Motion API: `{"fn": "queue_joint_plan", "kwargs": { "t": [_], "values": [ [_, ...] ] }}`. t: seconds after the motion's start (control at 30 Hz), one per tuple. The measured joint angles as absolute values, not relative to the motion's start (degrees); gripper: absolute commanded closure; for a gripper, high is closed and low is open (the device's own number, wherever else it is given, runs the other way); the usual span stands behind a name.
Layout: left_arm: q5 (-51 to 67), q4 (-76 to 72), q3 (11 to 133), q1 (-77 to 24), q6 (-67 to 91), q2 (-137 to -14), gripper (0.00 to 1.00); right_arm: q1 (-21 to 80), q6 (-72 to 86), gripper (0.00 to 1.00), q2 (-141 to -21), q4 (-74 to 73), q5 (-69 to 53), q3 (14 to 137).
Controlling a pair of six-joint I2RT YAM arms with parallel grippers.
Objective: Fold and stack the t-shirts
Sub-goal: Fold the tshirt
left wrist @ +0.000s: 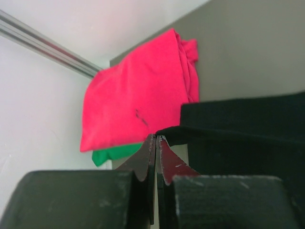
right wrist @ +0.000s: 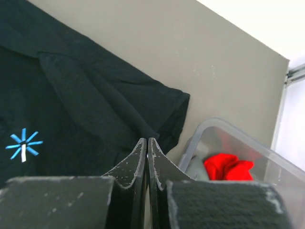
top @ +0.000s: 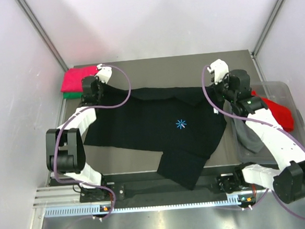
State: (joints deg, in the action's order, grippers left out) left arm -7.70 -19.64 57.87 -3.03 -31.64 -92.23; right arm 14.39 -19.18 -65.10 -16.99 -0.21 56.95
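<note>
2 claws are on the black t-shirt (top: 153,127), which lies spread across the middle of the desk (top: 165,66) with its small blue-and-white mark (top: 181,124) facing up. The left claw (left wrist: 156,138) is pressed together on the shirt's far left corner, a thin lip of black cloth caught at its tip. The right claw (right wrist: 147,140) is pinched on a raised ridge of the same cloth near the far right sleeve.

1 pink-red t-shirt (top: 79,77) sits folded on a green t-shirt (left wrist: 112,153) in the far left corner of the desk. At the right edge a clear bin (top: 289,92) holds a red t-shirt (top: 280,113) and a grey t-shirt (top: 248,136).

To my eye the step in hand is the first fold of the black one. To do it well, both arms should lift together and only slightly, with the far edge held taut between them so it does not sag. They should then carry it evenly toward the near edge. The near sleeve juts out crookedly, so the fold line wants checking before letting go. The right pinch looks shallow and could slip.
</note>
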Motion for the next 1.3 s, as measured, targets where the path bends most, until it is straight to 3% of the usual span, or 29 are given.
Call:
{"fn": "queue_joint_plan", "kwargs": {
  "t": [0.33,1.3],
  "values": [
    [-7.8,-18.3,51.5,-2.7,-31.6,-89.4,1.00,14.4,-17.4,1.00,-59.6,-19.4,-4.1,52.4],
    [-10.8,-20.2,40.8,-0.1,-33.2,-89.0,1.00,14.4,-14.8,1.00,-59.0,-21.5,-13.6,48.3]
  ]
}}
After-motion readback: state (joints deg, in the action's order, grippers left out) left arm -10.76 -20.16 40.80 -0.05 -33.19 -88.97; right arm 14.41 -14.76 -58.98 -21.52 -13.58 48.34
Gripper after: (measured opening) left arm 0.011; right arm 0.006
